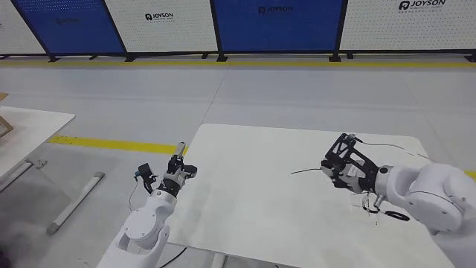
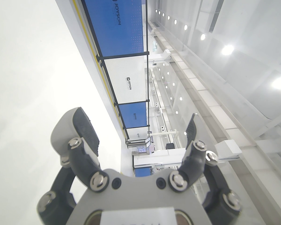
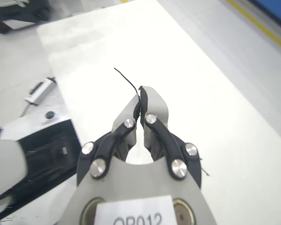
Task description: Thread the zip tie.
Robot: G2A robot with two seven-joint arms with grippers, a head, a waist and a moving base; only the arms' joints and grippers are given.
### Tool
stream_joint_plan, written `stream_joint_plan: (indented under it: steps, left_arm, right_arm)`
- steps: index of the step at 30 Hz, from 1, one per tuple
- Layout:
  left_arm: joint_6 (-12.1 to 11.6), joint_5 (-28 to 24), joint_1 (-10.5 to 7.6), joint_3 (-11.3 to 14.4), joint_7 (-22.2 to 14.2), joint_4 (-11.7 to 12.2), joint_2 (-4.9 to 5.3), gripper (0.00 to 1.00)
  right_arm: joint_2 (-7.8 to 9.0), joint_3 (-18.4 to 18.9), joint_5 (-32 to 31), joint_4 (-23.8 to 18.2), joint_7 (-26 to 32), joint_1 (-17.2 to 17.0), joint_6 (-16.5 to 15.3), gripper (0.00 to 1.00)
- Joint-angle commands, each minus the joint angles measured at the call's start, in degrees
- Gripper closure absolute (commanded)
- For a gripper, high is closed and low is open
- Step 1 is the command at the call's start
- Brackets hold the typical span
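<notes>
Zip tie (image 3: 126,77) sat pinched in my right claw (image 3: 140,93), the jaws clenched tight on it and a thin black tail curving out past the tips. That claw hung over the right part of the white table (image 1: 245,193), and the tie's free end pointed left toward the table's middle. My left claw (image 2: 138,127) was at the near left edge of the table, well apart from the right one. It was released, its two black-padded fingers (image 2: 86,129) spread wide and aimed toward the far side of the room.
</notes>
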Motion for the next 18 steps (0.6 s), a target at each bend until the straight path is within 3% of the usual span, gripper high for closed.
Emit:
stream_joint_plan:
  steps: [1, 3, 6, 18]
  left_arm:
    - [0.0, 0.0, 0.00, 0.0, 0.0, 0.0, 0.00, 0.00]
    - [0.0, 0.0, 0.00, 0.0, 0.0, 0.0, 0.00, 0.00]
    - [0.0, 0.0, 0.00, 0.0, 0.0, 0.0, 0.00, 0.00]
    - [0.0, 0.0, 0.00, 0.0, 0.0, 0.0, 0.00, 0.00]
  right_arm:
    - [0.22, -3.1, -4.1, 0.4, -2.0, 1.7, 0.0, 1.00]
    - [0.46, -6.1, -5.7, 1.6, -3.5, 3.3, 0.0, 1.00]
    - [0.68, -10.8, -2.2, 3.6, -5.1, 6.9, 0.0, 1.00]
    - [0.68, -10.8, -2.2, 3.6, -5.1, 6.9, 0.0, 1.00]
